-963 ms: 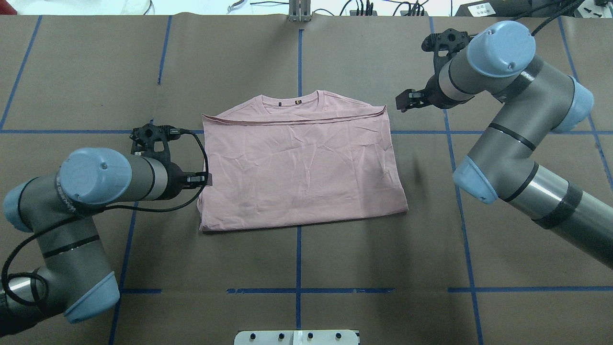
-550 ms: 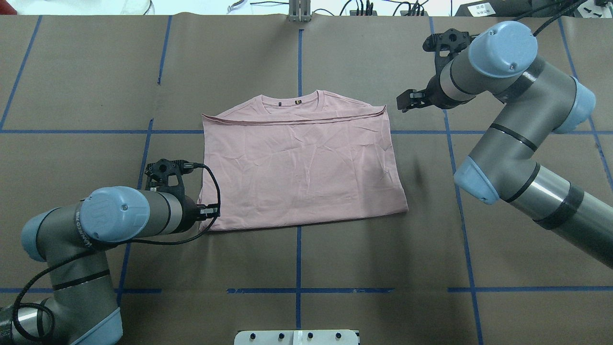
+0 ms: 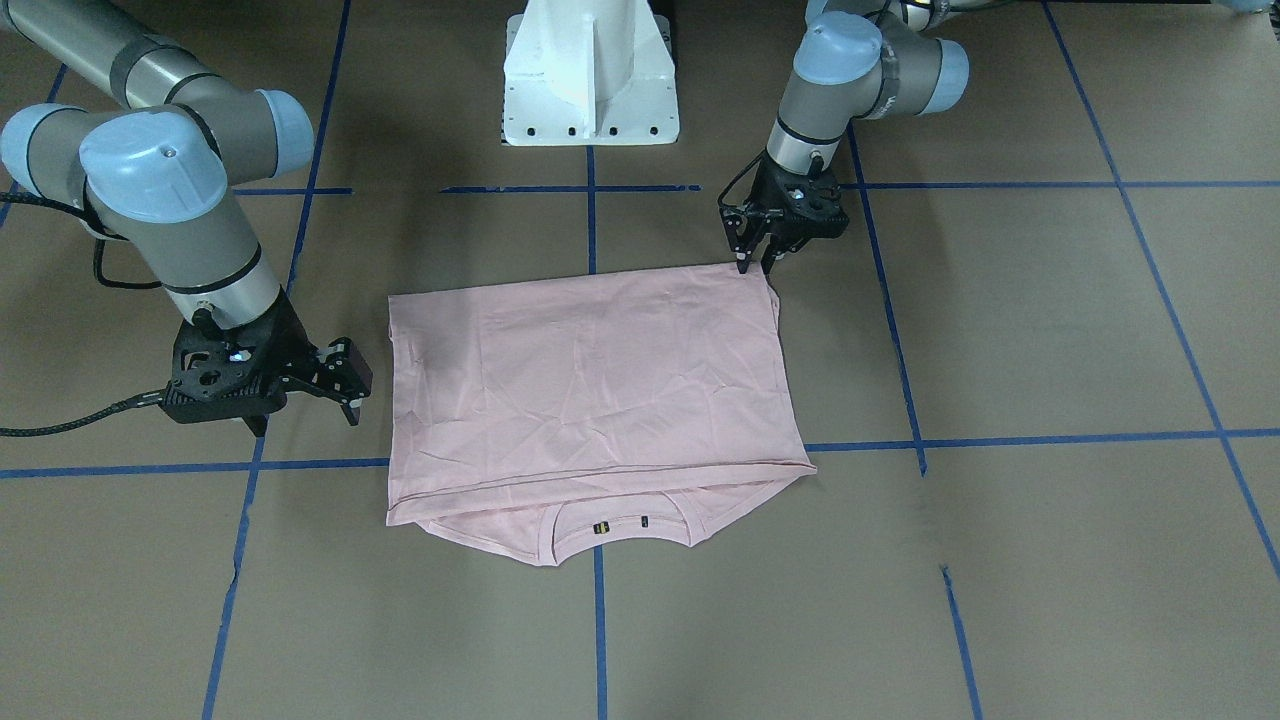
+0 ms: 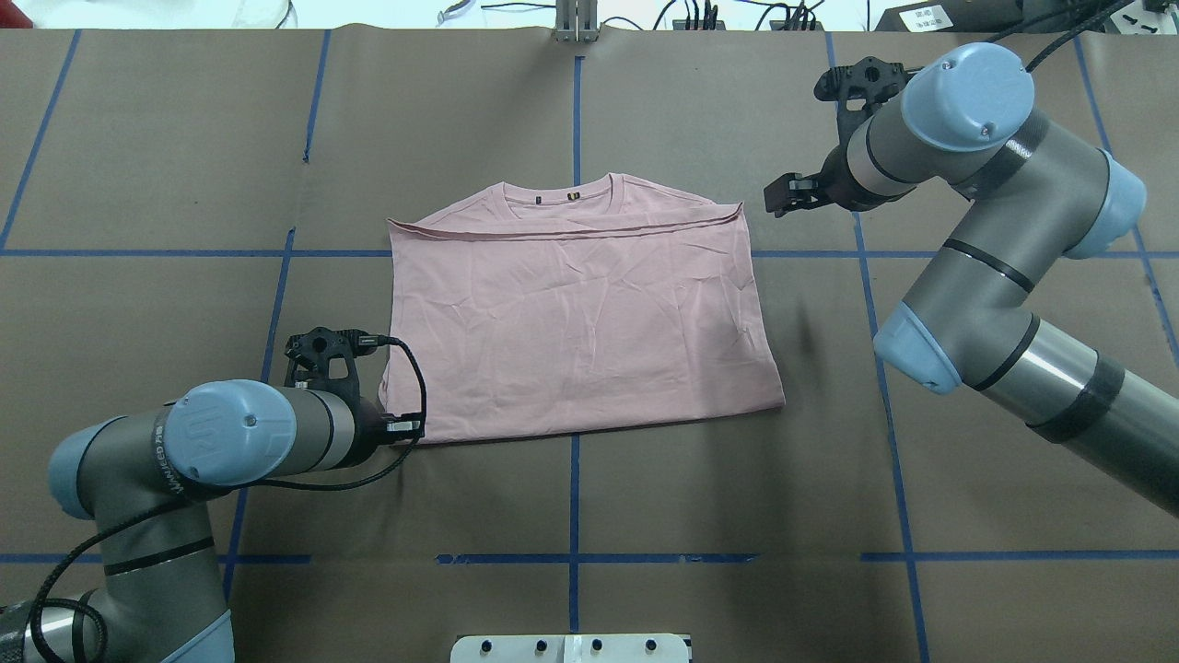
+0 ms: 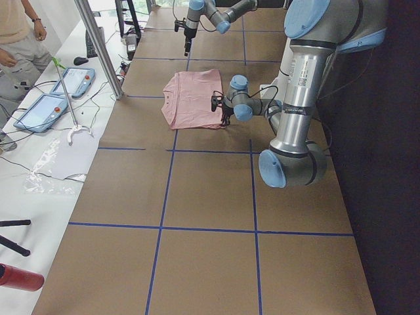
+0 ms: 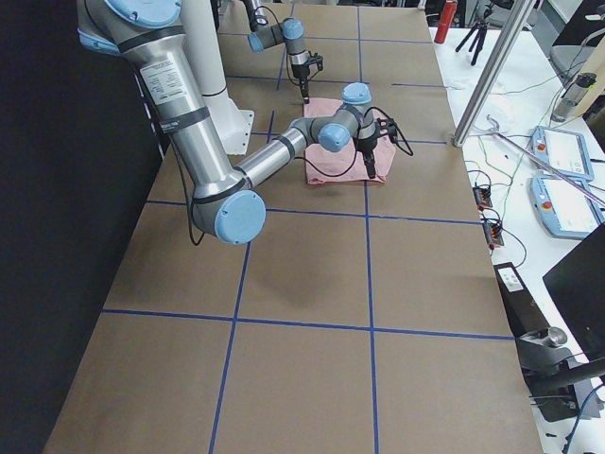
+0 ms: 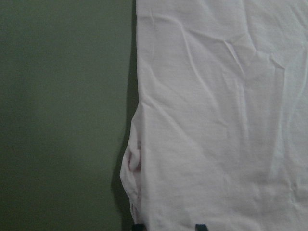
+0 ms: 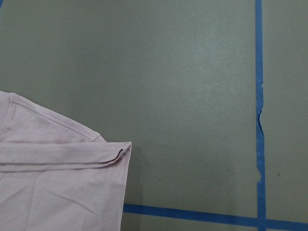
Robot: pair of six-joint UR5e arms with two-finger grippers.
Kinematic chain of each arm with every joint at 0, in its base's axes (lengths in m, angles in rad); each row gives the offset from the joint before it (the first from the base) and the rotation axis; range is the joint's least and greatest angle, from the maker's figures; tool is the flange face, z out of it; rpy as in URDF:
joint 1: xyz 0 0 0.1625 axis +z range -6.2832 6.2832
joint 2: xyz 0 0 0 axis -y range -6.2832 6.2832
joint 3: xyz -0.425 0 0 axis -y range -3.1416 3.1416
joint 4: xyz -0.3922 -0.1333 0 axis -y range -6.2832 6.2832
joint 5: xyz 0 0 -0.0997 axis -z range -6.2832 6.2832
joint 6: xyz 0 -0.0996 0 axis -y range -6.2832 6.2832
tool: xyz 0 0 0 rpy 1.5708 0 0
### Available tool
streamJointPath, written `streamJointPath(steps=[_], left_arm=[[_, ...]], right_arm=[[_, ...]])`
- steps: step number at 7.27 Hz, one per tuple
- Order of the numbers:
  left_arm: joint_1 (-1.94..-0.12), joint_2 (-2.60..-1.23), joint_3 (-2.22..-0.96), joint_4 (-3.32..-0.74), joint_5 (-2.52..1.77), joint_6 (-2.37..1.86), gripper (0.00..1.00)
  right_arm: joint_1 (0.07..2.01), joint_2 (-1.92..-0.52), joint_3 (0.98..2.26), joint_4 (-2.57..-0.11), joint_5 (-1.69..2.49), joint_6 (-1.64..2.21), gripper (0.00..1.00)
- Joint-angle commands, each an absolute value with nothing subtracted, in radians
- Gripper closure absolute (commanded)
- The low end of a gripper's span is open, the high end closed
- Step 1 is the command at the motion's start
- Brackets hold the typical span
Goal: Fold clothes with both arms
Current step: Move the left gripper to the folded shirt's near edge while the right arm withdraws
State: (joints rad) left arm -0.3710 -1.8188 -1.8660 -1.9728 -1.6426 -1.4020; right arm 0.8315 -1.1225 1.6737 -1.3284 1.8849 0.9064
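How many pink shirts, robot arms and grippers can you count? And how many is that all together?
Pink shirts: 1, the shirt
Robot arms: 2, the left arm and the right arm
Grippers: 2, the left gripper and the right gripper
Total: 5

Only blurred, unreadable white lettering (image 4: 166, 453) on the left arm (image 4: 235, 433)

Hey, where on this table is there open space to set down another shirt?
Bare paper lies between the T-shirt and the white pedestal, and beyond its collar toward the far edge of the table. It is crowded at the shirt's near-left corner, at the left gripper, and off its far-right corner, by the right gripper.
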Motion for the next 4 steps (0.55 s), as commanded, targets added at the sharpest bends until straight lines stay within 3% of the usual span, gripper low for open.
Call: streamJointPath(steps=[1, 4], left_arm=[[-0.37, -1.812, -1.865, -1.971, -1.626, -1.401, 1.0], [-0.391, -1.75, -1.916, -1.968, -1.612, -1.265, 1.0]], right_arm=[[0.831, -1.123, 1.674, -1.328, 1.884, 0.908, 0.0], [0.831, -1.124, 1.672, -1.328, 1.879, 0.913, 0.0]])
